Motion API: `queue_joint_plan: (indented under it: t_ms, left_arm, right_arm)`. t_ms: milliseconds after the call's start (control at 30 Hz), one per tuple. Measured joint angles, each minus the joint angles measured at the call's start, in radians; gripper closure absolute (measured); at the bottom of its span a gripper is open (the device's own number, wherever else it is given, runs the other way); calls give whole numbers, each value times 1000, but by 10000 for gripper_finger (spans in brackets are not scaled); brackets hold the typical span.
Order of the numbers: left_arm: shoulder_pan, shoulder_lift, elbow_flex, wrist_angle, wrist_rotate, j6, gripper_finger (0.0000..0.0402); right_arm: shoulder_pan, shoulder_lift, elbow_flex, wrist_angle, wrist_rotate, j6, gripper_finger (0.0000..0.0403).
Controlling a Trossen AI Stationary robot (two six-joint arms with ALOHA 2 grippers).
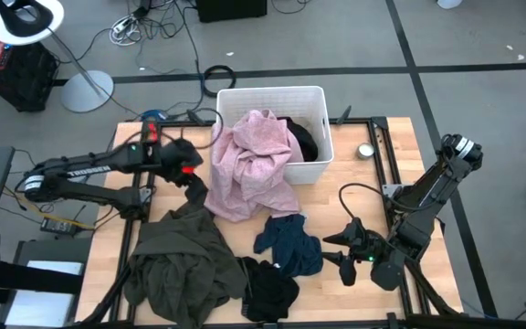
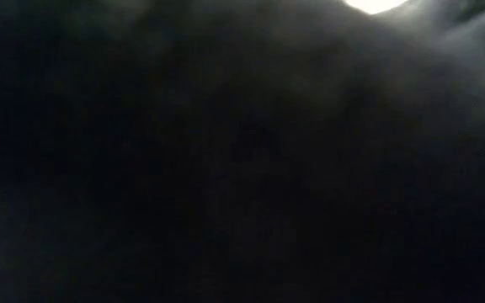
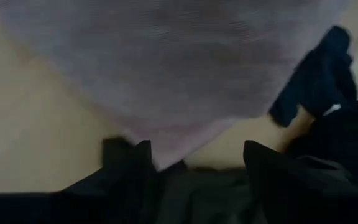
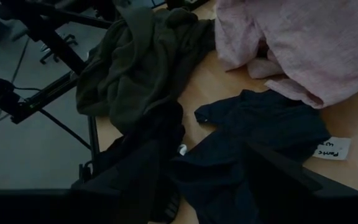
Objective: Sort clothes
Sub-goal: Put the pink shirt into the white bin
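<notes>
High view evenly lit, sharp, soft shadows. Low view nearly black, one bright glow at the top. Left wrist view blurred, pink garment (image 3: pixel 166 68) out of focus. Right wrist view dim.

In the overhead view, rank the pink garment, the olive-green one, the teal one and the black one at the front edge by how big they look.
1-2. Olive-green garment and pink garment: too alike to rank.
3. Teal garment.
4. Black garment, slightly smaller than the teal.

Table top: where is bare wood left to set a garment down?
Bare wood on the table lies right of the white bin, above the right end effector. A narrower strip lies under the left arm. The centre is crowded: pink garment, teal garment, olive garment, black garment.
</notes>
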State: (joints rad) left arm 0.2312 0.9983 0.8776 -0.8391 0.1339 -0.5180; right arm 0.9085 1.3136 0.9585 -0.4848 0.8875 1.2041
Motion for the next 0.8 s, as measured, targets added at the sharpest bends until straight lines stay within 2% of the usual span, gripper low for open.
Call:
queue_joint_plan:
  t_ms: [167,267,467,633,800]
  left_arm:
    - [-131,6,-74,189,-123,-72,149]
    - [-189,6,-80,191,-213,-140,153]
    - [-299,19,-80,247,-316,-301,154]
    - [-361,86,-79,362,-355,-396,154]
    - [-371,198,-79,298,-417,-489,156]
  right_arm:
    - [0,0,0,15,0,0,174]
    - [0,0,0,18,0,0,174]
    - [0,0,0,21,-6,2,174]
    - [0,0,0,21,-9,-1,174]
    - [0,0,0,20,-10,-2,174]
